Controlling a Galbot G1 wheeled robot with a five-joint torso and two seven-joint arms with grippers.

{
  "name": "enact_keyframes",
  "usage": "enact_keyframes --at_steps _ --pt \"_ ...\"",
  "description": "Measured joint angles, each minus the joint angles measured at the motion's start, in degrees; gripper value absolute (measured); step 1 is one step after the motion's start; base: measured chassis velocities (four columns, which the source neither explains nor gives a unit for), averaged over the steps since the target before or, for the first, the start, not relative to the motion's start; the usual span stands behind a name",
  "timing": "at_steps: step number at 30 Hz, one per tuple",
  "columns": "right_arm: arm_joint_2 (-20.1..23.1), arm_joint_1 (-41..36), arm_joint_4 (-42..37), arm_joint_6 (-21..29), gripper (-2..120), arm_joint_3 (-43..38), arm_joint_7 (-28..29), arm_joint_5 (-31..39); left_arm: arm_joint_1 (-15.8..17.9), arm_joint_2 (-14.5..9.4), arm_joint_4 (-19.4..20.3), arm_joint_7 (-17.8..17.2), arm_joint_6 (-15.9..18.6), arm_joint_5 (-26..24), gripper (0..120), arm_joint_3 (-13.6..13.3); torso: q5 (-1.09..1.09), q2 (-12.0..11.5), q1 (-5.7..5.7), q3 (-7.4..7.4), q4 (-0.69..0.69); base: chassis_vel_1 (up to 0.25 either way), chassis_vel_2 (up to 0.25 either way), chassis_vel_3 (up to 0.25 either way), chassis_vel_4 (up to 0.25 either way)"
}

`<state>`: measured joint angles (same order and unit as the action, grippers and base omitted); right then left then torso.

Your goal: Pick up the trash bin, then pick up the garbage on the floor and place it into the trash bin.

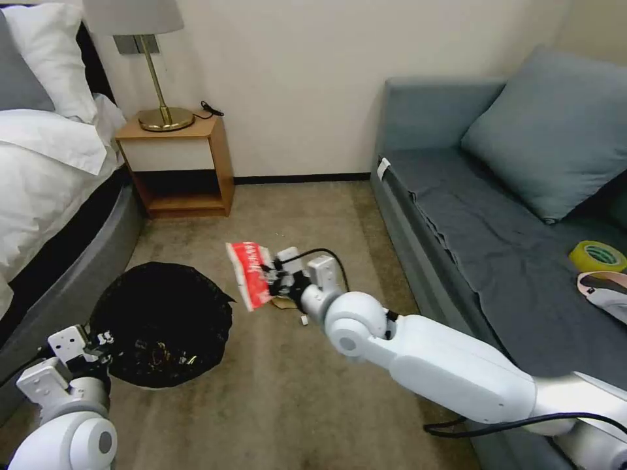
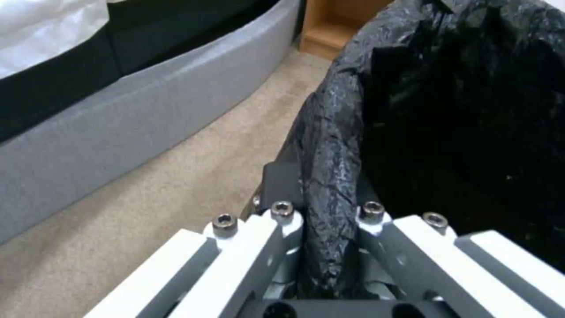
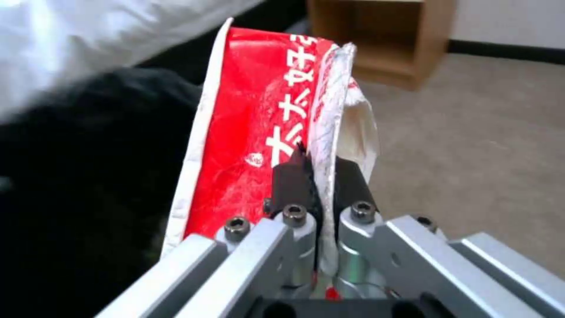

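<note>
The trash bin (image 1: 163, 323), lined with a crinkled black bag, hangs low at the left above the carpet. My left gripper (image 1: 98, 346) is shut on its rim; the left wrist view shows the bag's folded edge (image 2: 329, 176) pinched between the fingers. Some shiny litter lies inside the bin. My right gripper (image 1: 271, 274) is shut on a red-and-white packet (image 1: 248, 274), a piece of the garbage, held above the floor just right of the bin. The packet (image 3: 253, 132) stands upright in the right wrist view, beside the dark bag. A small brown scrap (image 1: 282, 302) lies on the carpet under the gripper.
A bed (image 1: 46, 163) runs along the left. A wooden nightstand (image 1: 179, 163) with a brass lamp (image 1: 160, 98) stands by the far wall. A grey-blue sofa (image 1: 496, 215) on the right carries a cushion and a yellow tape roll (image 1: 597, 256). Open carpet lies between them.
</note>
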<state>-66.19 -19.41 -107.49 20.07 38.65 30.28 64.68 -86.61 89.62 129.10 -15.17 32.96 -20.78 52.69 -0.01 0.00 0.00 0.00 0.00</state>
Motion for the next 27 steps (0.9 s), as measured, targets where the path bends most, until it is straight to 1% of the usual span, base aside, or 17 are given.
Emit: enact_keyframes --at_steps 3,6,11,15,17,20,27 --pt "-1.25 0.44 -0.18 0.05 0 0.75 0.34 0.39 0.09 0.12 -0.19 0.00 -0.11 0.30 4 -0.27 0.00 0.00 0.00 0.00 0.00 0.000 0.000 0.000 0.000" --pt "-3.97 1.58 -0.19 0.14 0 2.93 1.08 0.76 0.39 0.36 -0.52 0.00 -0.19 0.79 4 -0.71 0.00 0.00 0.00 0.00 0.01 0.000 0.000 0.000 0.000" --pt "-5.45 2.20 0.34 0.21 0 5.29 1.22 0.65 0.58 0.57 -0.66 0.00 -0.19 1.01 4 -0.97 0.00 0.00 0.00 0.00 0.00 0.000 0.000 0.000 0.000" --pt "-8.04 2.61 3.39 -0.02 0 9.67 1.22 -1.54 0.61 0.94 -0.74 -0.01 -0.21 1.32 4 -1.73 0.00 0.00 0.00 0.00 0.01 0.000 0.000 0.000 0.000" --pt "-8.44 2.72 4.03 -0.17 0 10.18 1.21 -1.93 0.61 1.01 -0.74 -0.01 -0.21 1.34 4 -1.86 0.00 0.00 0.00 0.00 0.00 0.000 0.000 0.000 0.000" --pt "-10.03 3.58 7.38 -0.69 0 12.22 1.03 -3.01 0.61 1.24 -0.69 -0.04 -0.21 1.76 4 -2.53 0.00 0.00 0.00 0.00 0.01 0.000 0.000 0.000 0.000" --pt "-11.12 4.46 10.43 -0.84 0 14.32 0.51 -4.35 0.52 1.69 -0.50 -0.04 -0.33 2.51 4 -3.36 0.01 0.00 0.00 0.00 0.00 0.000 0.000 0.000 0.000"
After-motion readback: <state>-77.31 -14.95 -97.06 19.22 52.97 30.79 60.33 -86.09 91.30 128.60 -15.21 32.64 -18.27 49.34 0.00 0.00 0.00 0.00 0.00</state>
